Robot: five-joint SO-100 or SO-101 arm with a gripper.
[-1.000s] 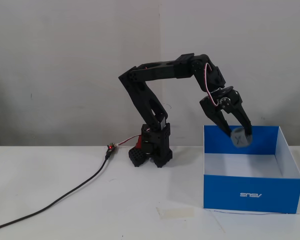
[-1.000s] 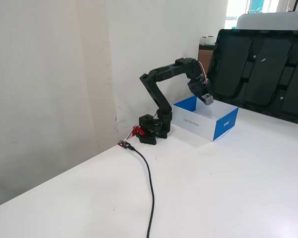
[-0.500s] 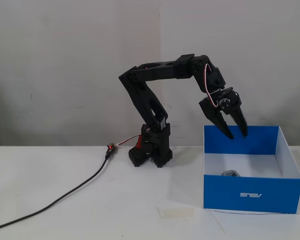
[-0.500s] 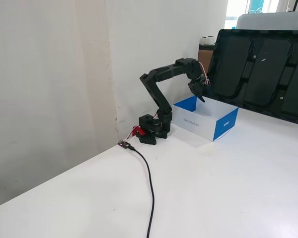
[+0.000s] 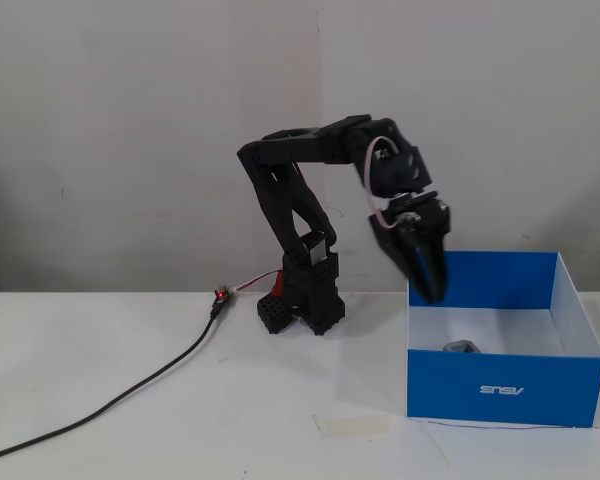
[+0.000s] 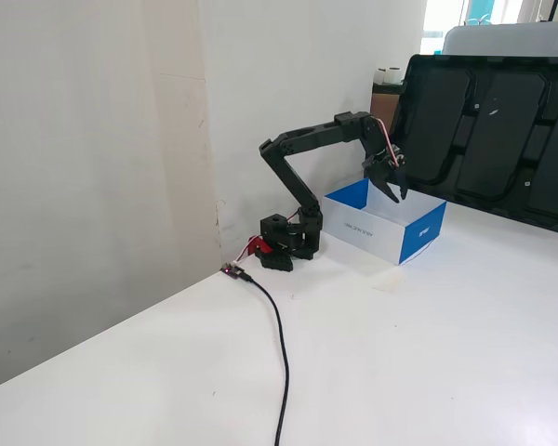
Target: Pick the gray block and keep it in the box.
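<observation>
1. While my pincer [image 5: 430,292] hangs tip-down over the left rear of the box [image 5: 500,388], its fingers stand apart with nothing between them, as the side fixed view [image 6: 397,190] shows.
2. The gray block [image 5: 461,347] lies on the box's white floor, close behind the front wall, below and right of my pincer.
3. A black cable [image 5: 130,393] trails across the white desk [image 5: 180,440] from my base.

The claw [image 5: 430,292] hangs above the box [image 5: 500,388], whose walls ring the gray block [image 5: 461,347].
</observation>
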